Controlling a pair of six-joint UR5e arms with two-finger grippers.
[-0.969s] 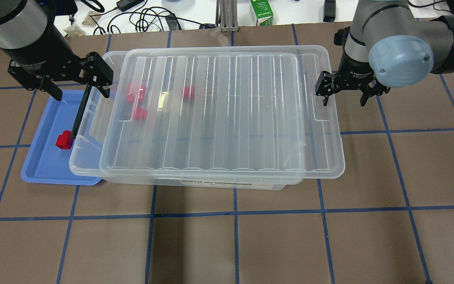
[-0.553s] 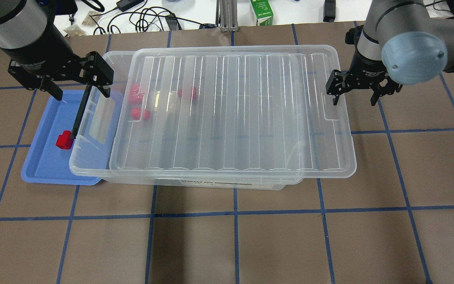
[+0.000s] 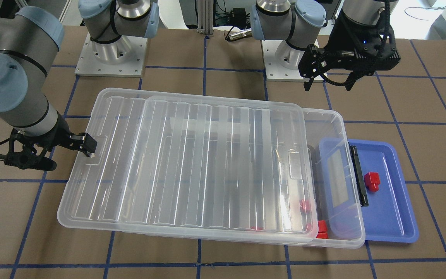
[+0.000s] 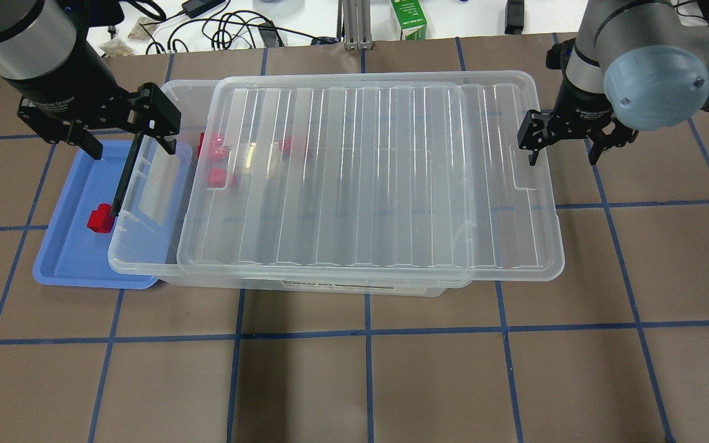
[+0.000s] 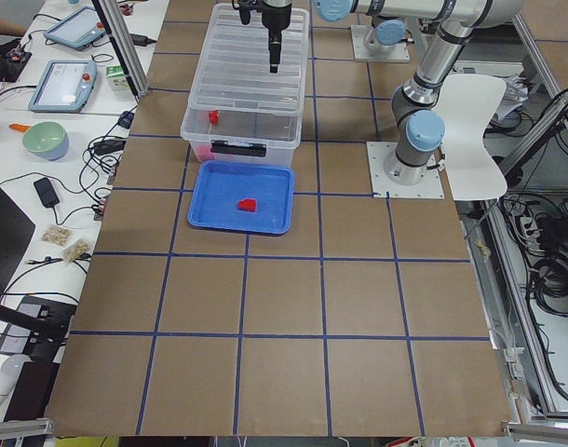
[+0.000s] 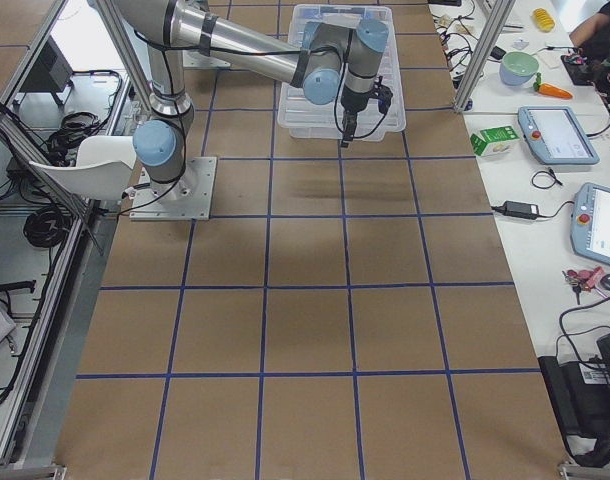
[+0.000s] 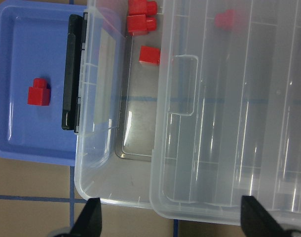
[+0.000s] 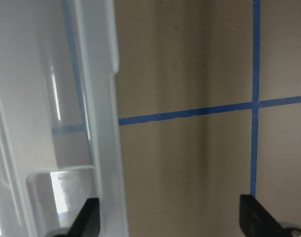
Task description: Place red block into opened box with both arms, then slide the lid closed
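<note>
Lid (image 4: 367, 178) offset on the box (image 4: 145, 249), one red block (image 4: 100, 218) alone on the blue tray (image 4: 71, 258).

The lid lies flat on the box but sits toward the robot's right, overhanging that end and leaving a strip at the left end uncovered. Four other red blocks (image 7: 140, 23) lie inside the box: two in the uncovered strip, one at the lid's edge, one under the lid. The box's left end, with its black latch bar (image 4: 124, 178), overlaps the tray. The lone block lies just beside the bar, apart from it. The left gripper (image 4: 131, 149) hovers above this end, jaws released and empty. The right gripper (image 4: 564, 159) also has its jaws released, one finger (image 4: 531, 147) at the indent (image 4: 524, 178) in the lid's right end, the other over the bare desk (image 4: 637, 258).
</note>
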